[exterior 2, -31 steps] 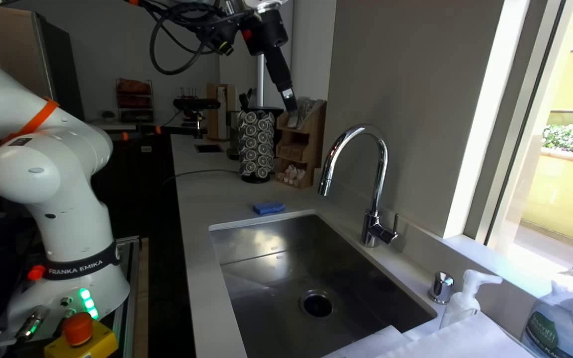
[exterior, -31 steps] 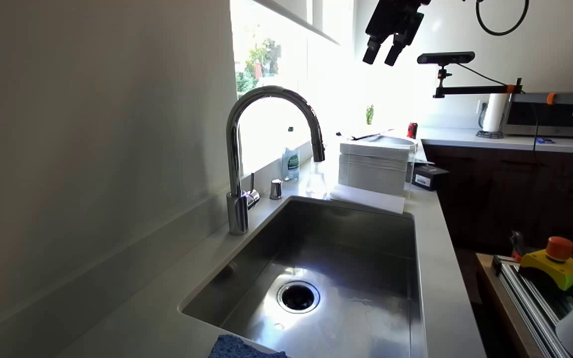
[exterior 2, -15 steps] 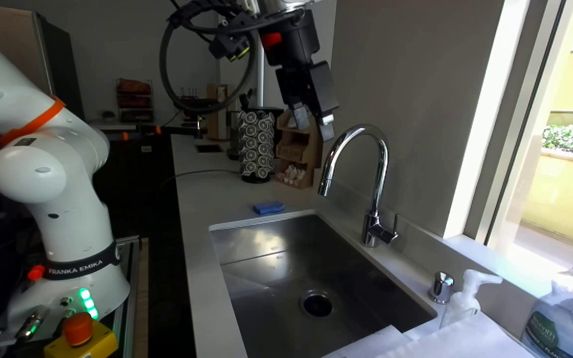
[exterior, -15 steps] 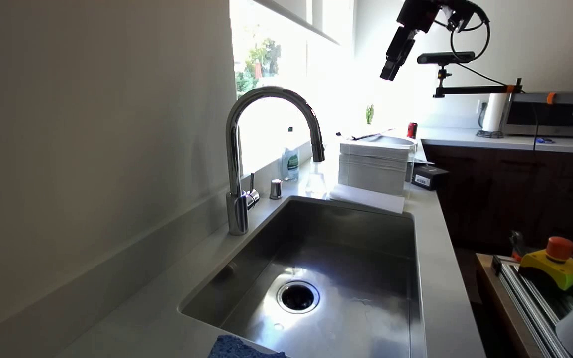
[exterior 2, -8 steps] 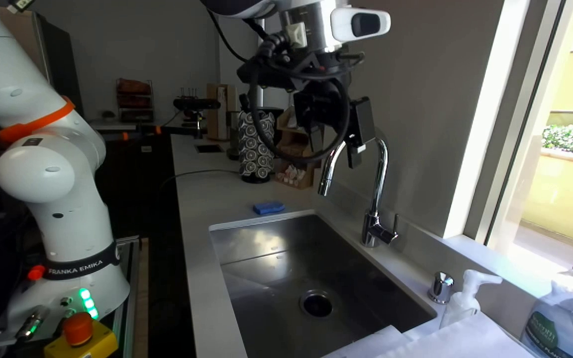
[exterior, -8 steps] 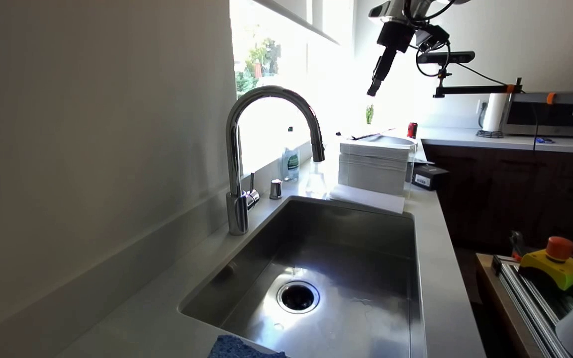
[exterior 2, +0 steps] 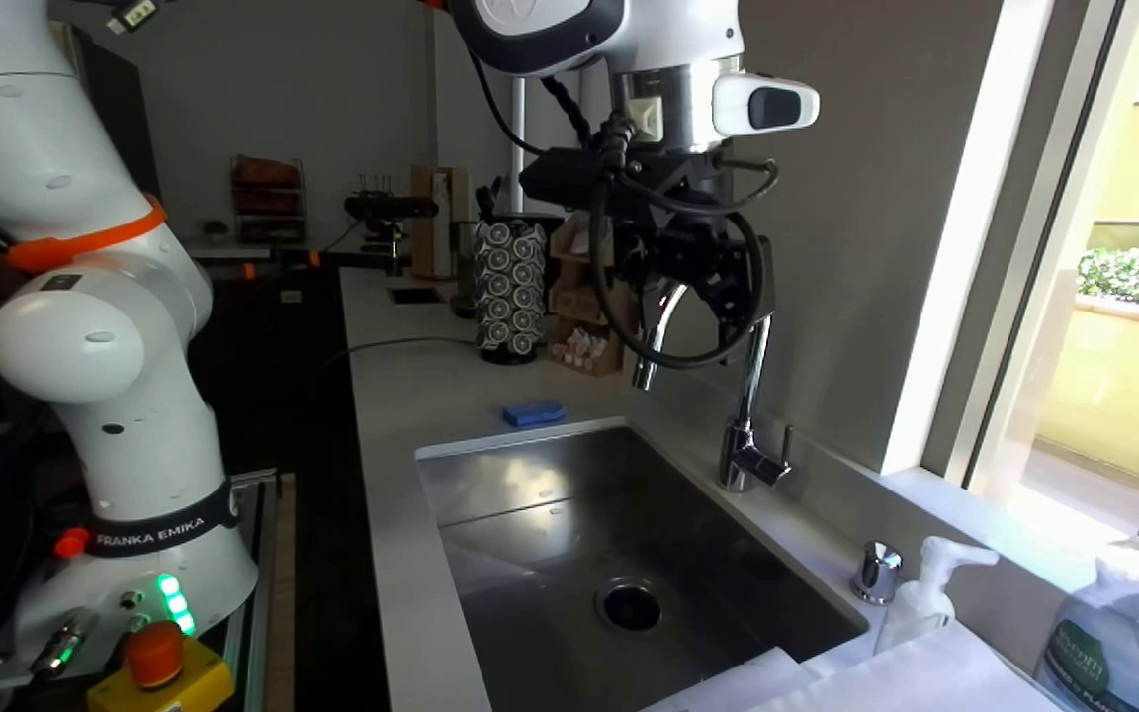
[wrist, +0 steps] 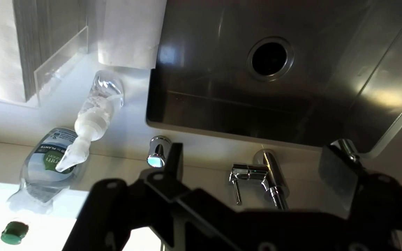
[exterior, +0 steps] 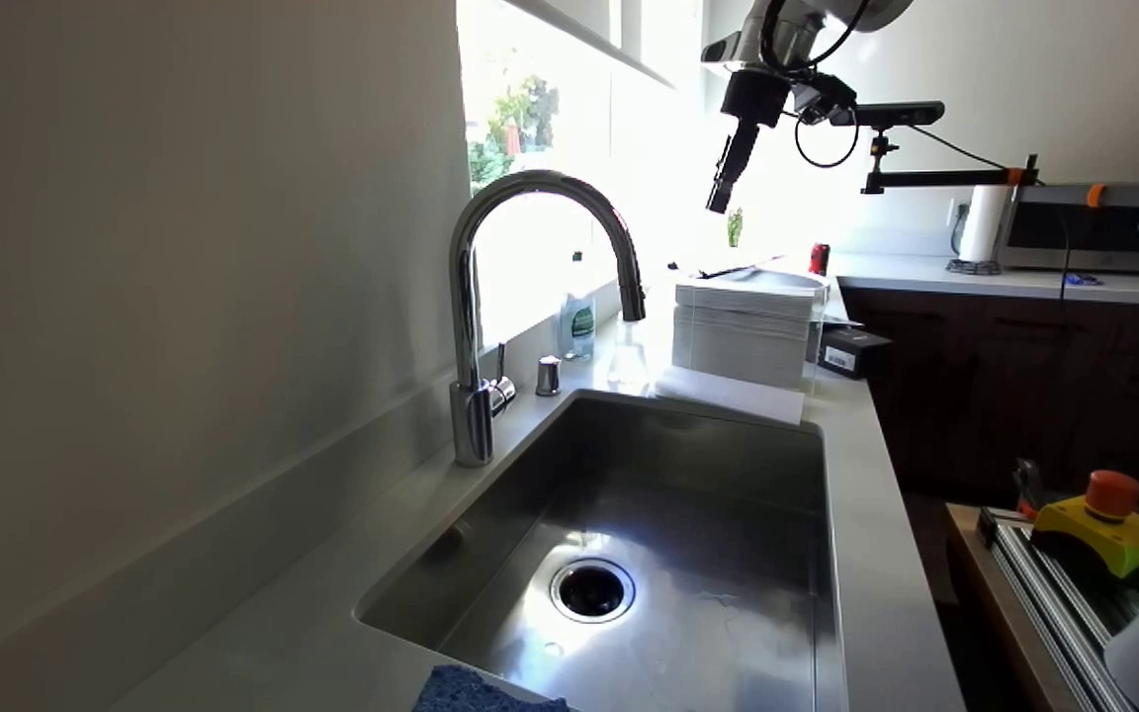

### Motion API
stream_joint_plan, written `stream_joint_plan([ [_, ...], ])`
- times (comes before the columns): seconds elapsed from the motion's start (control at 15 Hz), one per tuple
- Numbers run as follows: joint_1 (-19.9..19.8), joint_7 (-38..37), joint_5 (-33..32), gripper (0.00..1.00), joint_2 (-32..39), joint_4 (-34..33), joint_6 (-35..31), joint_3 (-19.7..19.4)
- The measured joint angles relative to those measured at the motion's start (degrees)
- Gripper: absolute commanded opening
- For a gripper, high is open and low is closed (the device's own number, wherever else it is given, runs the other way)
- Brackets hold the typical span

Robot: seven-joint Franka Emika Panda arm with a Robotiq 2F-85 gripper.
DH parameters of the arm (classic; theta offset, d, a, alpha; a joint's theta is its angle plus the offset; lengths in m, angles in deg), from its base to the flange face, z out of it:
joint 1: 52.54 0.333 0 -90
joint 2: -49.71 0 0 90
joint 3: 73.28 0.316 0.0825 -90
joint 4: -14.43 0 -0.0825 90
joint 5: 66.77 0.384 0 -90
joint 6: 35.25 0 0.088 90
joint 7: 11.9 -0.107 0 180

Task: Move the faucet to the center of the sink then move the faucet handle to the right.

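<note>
I see hand (wrist: 251,157) wide, wrist-view btm; tap (wrist: 274,171) w/ handle (wrist: 237,191) low, rt of ctr; sink (wrist: 218,62) upper rt.

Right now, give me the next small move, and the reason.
I'd probably ease the open tool a little toward the faucet. The tool holds nothing and hangs apart from the faucet, and in the wrist view the spout shows near a corner of the sink, off the drain, so centering it likely comes before the faucet handle.
</note>
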State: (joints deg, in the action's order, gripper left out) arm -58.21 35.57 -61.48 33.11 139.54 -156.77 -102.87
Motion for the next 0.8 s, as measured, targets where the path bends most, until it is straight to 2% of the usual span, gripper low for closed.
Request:
stream_joint_plan([
  [0.27,-1.40,1.98,1.86,1.00,1.57,-0.35,0.00,0.58],
  [0.6,-2.86,16.09,13.99,1.00,11.56,-4.37,0.00,-1.11],
  [0.8,-5.70,22.67,20.96,1.00,19.23,-8.75,0.01,0.63],
])
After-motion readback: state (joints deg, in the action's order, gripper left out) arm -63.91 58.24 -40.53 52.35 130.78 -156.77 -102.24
